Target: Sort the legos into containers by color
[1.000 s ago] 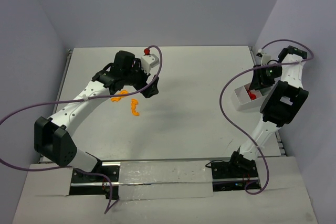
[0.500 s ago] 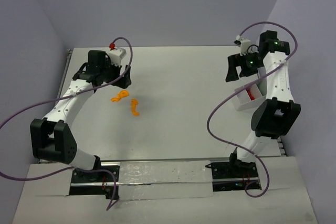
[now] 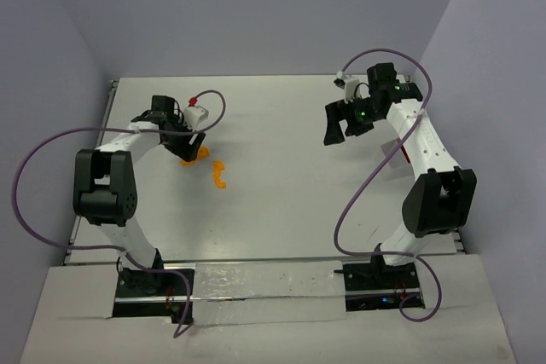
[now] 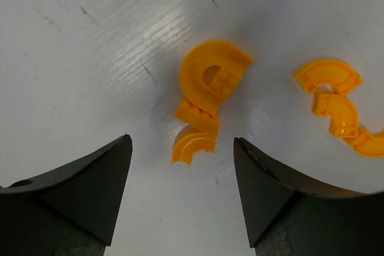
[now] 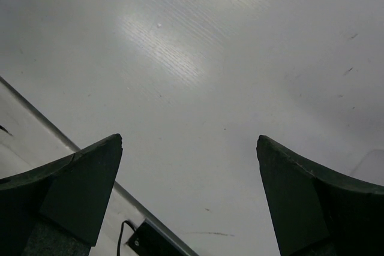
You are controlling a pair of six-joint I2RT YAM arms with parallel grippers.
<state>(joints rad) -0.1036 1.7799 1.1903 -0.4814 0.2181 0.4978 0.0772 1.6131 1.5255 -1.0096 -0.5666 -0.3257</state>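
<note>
You are at the pick-up step: your left gripper [image 4: 181, 142] hangs wide open with 1 clump of orange legos [image 4: 210, 82] just ahead between its fingers, so next go down and pinch, while your right gripper [image 5: 189, 142] is spread and holds nothing.

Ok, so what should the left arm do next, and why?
Probably lower the left gripper straight down and close: its fingers are open, and the small curved orange lego lies on the table right between them, not yet grasped.
</note>
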